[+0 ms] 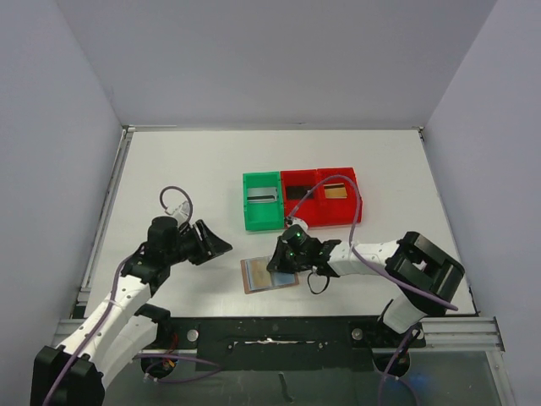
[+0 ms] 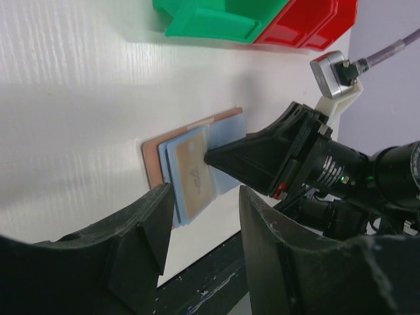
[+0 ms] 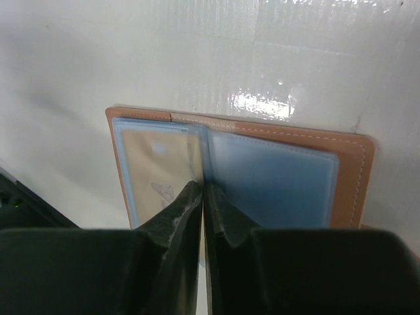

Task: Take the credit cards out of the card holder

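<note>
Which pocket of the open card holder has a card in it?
The pocket left of the fold in the right wrist view: a tan card shows through it. The other pocket looks plain blue, no card visible.

green bin touching one of two red bins.

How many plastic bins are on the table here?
3: the green bin on the left, the middle red bin beside it, the right red bin last, all beyond the card holder. None seems hidden.
</note>
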Motion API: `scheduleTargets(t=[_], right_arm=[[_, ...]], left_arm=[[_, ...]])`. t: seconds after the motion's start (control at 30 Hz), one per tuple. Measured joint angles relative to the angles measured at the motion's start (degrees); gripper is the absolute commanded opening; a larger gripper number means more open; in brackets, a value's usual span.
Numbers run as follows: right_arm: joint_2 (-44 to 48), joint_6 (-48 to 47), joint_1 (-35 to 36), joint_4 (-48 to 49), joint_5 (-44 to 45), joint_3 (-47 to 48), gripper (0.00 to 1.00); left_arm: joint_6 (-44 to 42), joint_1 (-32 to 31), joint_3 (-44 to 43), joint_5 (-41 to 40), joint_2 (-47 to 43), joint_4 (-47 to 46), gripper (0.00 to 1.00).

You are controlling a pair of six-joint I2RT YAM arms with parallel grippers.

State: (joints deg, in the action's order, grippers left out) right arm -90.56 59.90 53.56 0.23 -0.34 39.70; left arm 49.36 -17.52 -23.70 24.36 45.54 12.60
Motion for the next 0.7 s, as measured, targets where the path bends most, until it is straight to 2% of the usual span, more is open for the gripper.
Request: scheduleTargets(t=[0.2, 0.7], right_arm=[[0.7, 2.93, -3.5, 9.64, -6.14, -5.86, 0.05], [-0.31, 9.66, -8.66, 26.69, -14.19, -15.02, 0.05]], left_arm=[[1.4, -4.0, 1.29, -0.02, 1.11, -2.45, 0.42], [7.52, -13.84, 4.7, -2.99, 6.05, -10.73, 0.43]])
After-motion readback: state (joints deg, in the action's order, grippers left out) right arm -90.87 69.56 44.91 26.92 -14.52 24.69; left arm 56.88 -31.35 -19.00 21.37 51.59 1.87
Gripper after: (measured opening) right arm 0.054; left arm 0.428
